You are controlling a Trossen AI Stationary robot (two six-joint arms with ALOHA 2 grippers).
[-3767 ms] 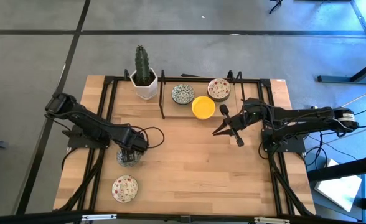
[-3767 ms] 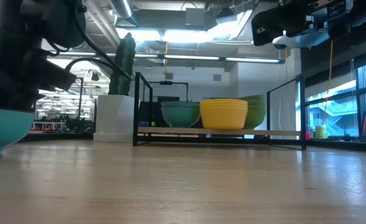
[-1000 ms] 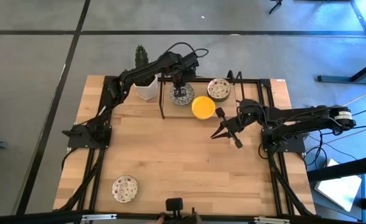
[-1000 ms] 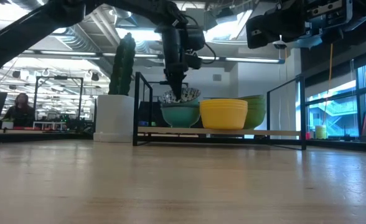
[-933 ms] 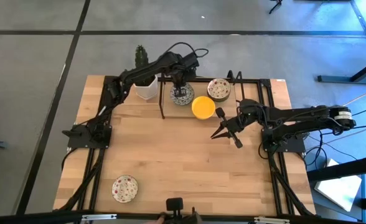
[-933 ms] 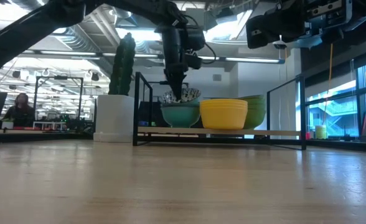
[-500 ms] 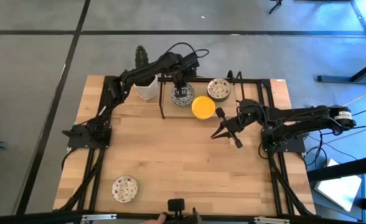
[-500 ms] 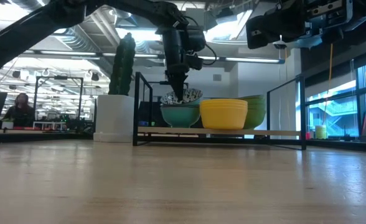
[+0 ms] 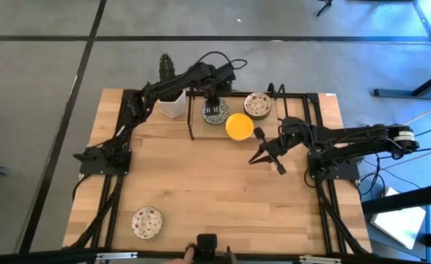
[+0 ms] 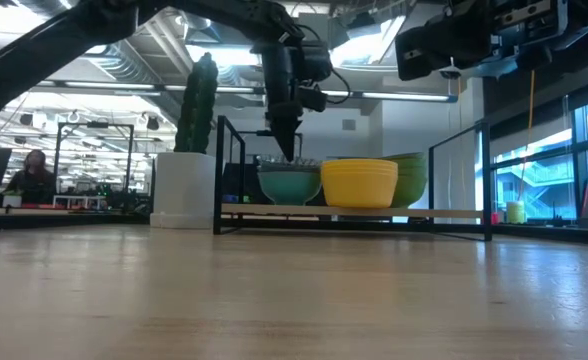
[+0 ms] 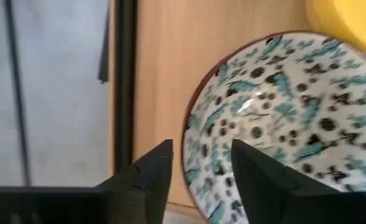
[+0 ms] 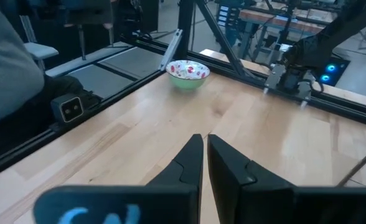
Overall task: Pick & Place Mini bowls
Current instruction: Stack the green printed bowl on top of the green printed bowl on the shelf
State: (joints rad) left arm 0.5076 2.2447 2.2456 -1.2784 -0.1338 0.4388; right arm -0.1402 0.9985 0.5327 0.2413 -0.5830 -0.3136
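Observation:
A blue-green patterned mini bowl (image 9: 215,112) (image 11: 282,118) sits nested in a teal bowl (image 10: 290,184) on the rack's shelf (image 10: 374,212) at the table's far side. My left gripper (image 9: 212,101) (image 10: 286,148) (image 11: 201,147) hangs just above it, open and pointing down, one finger either side of the bowl's rim. Beside it stand a yellow bowl (image 9: 239,126) (image 10: 359,182) and a red-speckled bowl (image 9: 257,104). Another red-speckled bowl (image 9: 146,222) (image 12: 187,70) rests on the table near the front left. My right gripper (image 9: 263,155) (image 12: 204,142) waits shut above the table's right half.
A white pot with a cactus (image 9: 170,97) (image 10: 187,180) stands left of the rack. The rack's black posts (image 9: 192,114) (image 10: 217,175) rise around the bowls. The bare wooden table (image 9: 215,191) stretches between the rack and the front edge.
My left gripper has opened and let go of the patterned bowl. The bowl, held tilted above the teal bowl before, has dropped and now sits level inside it. The gripper has stayed in place above it.

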